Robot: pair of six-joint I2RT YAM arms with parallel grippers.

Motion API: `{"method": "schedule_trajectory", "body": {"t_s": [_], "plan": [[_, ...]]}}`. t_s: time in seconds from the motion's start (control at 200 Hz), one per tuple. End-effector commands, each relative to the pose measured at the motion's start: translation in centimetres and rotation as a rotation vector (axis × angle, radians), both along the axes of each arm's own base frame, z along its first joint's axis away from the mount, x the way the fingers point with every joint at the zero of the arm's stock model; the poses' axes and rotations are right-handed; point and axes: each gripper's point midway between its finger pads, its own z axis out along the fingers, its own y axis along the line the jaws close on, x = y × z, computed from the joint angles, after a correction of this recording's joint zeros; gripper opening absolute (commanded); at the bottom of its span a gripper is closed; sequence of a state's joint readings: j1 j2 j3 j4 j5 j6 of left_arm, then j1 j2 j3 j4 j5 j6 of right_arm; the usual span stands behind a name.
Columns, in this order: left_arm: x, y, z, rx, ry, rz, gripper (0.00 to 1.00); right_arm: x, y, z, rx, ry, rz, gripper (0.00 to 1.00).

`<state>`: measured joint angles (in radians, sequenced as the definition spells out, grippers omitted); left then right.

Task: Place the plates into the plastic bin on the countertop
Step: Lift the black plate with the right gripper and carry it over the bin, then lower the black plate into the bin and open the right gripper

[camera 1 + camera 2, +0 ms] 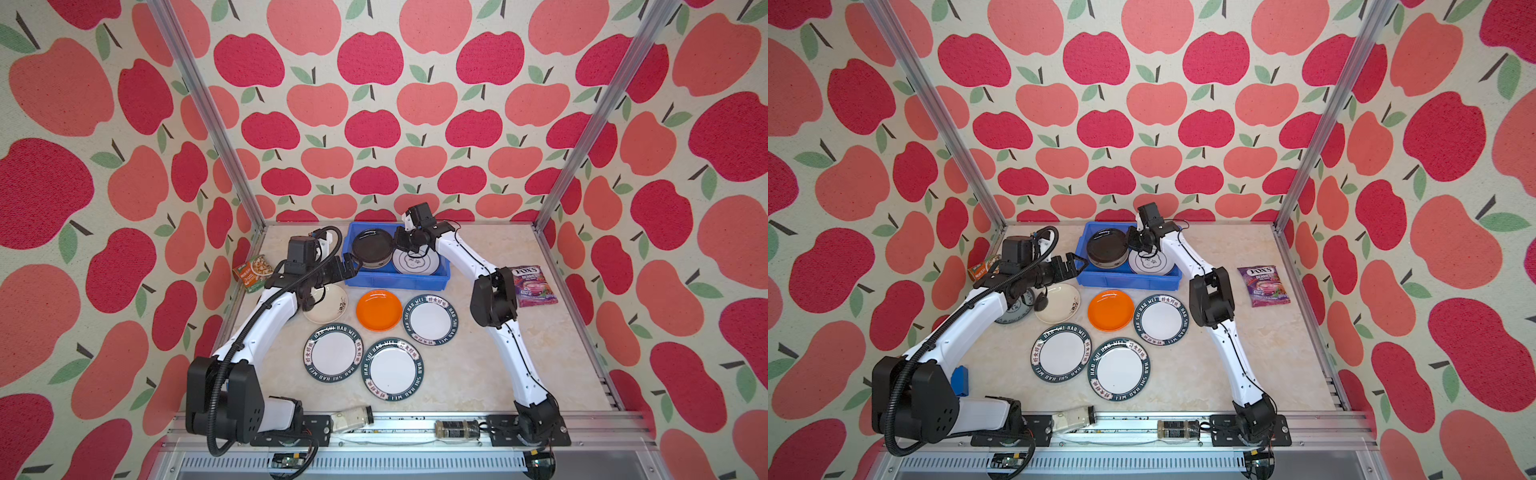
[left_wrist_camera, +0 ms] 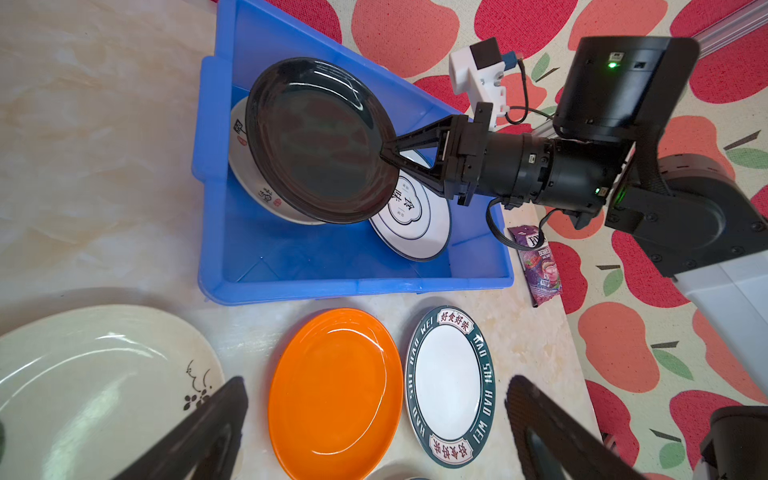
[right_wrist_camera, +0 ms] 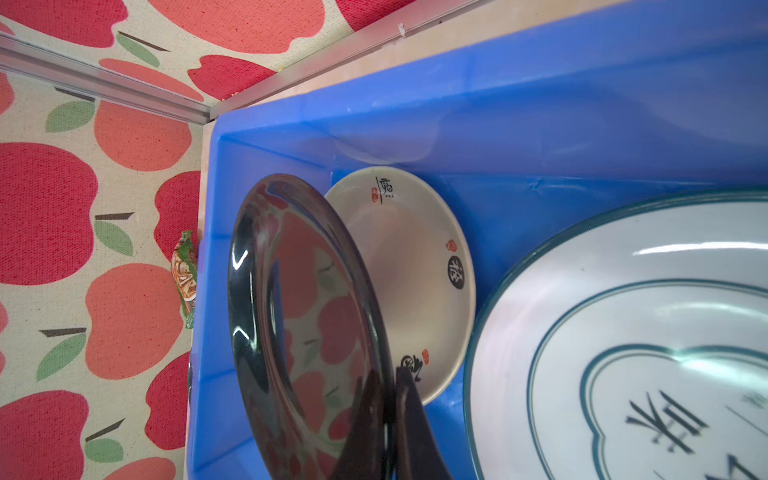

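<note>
Only black plate [image 2: 320,141] rim between jaws

Bin's back half blocked, front strip free
We see the black plate [image 2: 316,137] tilted across the bin [image 2: 216,232], right gripper [image 2: 384,151] clamped on its rim; bare floor along the near wall, orange plate [image 2: 332,390] just outside it, open countertop [image 1: 478,365] further right.

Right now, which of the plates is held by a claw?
The black plate, tilted in the blue bin: the right claw pinches its rim. No claw holds the others, such as the orange plate.
</note>
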<state>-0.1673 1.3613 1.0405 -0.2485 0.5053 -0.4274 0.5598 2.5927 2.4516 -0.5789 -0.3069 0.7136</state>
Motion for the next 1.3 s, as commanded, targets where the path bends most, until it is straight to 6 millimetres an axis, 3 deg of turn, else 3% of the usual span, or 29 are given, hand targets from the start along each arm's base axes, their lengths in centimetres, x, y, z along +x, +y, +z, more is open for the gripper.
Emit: {"method": "schedule_trajectory", "body": {"t_s": [0.0, 0.24, 0.38, 0.49, 0.745, 0.911, 1.071, 1.296], "plan": [[0.0, 0.1, -0.2, -0.012, 0.0, 0.0, 0.99, 0.3, -0.1, -0.6, 0.021, 0.05, -0.027, 0.0], [0.0, 0.0, -0.6, -0.023, 0.008, -0.002, 0.99, 0.5, 0.5, -1.8, 0.024, 0.067, -0.029, 0.0], [0.0, 0.1, -0.9, -0.021, 0.013, -0.001, 0.99, 0.3, 1.1, -2.0, 0.029, 0.067, -0.021, 0.19], [0.0, 0.0, -1.0, -0.027, 0.017, -0.001, 0.99, 0.1, 1.2, -2.3, 0.022, 0.072, -0.02, 0.28], [0.1, -0.1, -0.8, -0.042, 0.013, -0.004, 0.99, -0.3, 0.7, -2.0, -0.04, 0.045, -0.014, 0.3], [0.0, -0.1, -1.1, -0.041, 0.023, -0.003, 0.99, -0.4, 0.3, -3.3, -0.083, 0.051, -0.02, 0.3], [0.3, -0.3, -1.4, -0.047, 0.031, -0.011, 0.99, -0.7, 0.7, -3.2, -0.113, 0.023, -0.005, 0.42], [0.7, -0.6, -1.5, -0.066, 0.039, -0.017, 0.99, -1.1, 0.8, -2.7, -0.123, 0.007, 0.018, 0.44]]}}
